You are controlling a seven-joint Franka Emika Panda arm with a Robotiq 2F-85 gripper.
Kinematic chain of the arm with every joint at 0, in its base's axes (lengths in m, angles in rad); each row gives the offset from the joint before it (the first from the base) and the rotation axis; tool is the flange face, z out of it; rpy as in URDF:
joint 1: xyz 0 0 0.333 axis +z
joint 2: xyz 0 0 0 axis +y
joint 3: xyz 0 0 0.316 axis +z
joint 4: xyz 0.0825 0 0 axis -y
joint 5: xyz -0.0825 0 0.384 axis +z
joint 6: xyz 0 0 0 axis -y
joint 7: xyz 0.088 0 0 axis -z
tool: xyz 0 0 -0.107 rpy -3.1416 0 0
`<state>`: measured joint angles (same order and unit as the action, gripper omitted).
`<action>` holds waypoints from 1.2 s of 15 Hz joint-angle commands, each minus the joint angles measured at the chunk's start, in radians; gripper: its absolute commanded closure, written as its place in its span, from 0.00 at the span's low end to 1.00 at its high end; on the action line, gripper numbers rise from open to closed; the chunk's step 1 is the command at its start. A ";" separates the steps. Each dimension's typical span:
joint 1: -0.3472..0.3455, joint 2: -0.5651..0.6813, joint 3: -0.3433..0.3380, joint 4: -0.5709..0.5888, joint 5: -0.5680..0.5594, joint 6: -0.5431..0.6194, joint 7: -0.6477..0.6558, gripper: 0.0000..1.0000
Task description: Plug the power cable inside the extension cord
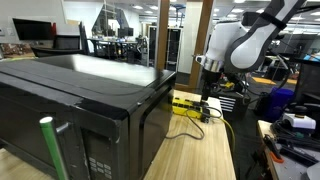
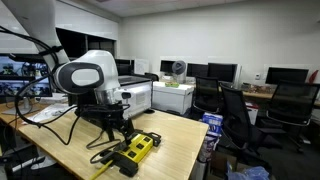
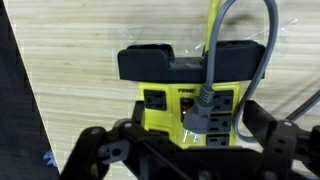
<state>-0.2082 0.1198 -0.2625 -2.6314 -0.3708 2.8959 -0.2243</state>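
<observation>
The yellow extension cord [image 3: 165, 100] lies on the wooden table with its black end cap away from me; it also shows in both exterior views [image 1: 188, 104] [image 2: 138, 150]. A grey power plug [image 3: 200, 112] rests tilted on its dark sockets with its metal prongs still showing. Its grey cable [image 3: 265, 50] loops up and off to the right. My gripper [image 3: 192, 122] hangs just above the strip [image 1: 207, 92] [image 2: 118, 128]. Its black fingers stand wide apart on either side of the plug and do not touch it.
A large black microwave [image 1: 80, 100] fills the table's near side in an exterior view. The strip's thin yellow lead [image 3: 211, 20] runs away across the table. Office chairs [image 2: 240, 110] and desks with monitors stand beyond the table edge.
</observation>
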 commanded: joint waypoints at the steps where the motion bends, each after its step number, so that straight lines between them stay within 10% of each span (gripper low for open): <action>1: 0.005 0.063 -0.034 0.007 -0.053 0.094 0.041 0.02; 5: 0.020 0.121 -0.060 0.016 -0.036 0.158 0.028 0.09; 6: 0.021 0.135 -0.059 0.019 -0.025 0.175 0.017 0.31; 16: 0.101 0.152 -0.101 0.044 -0.042 0.147 0.025 0.95; 18: 0.135 0.139 -0.132 0.068 -0.068 0.040 0.028 0.96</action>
<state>-0.1240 0.2486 -0.3437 -2.6052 -0.3916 3.0408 -0.2195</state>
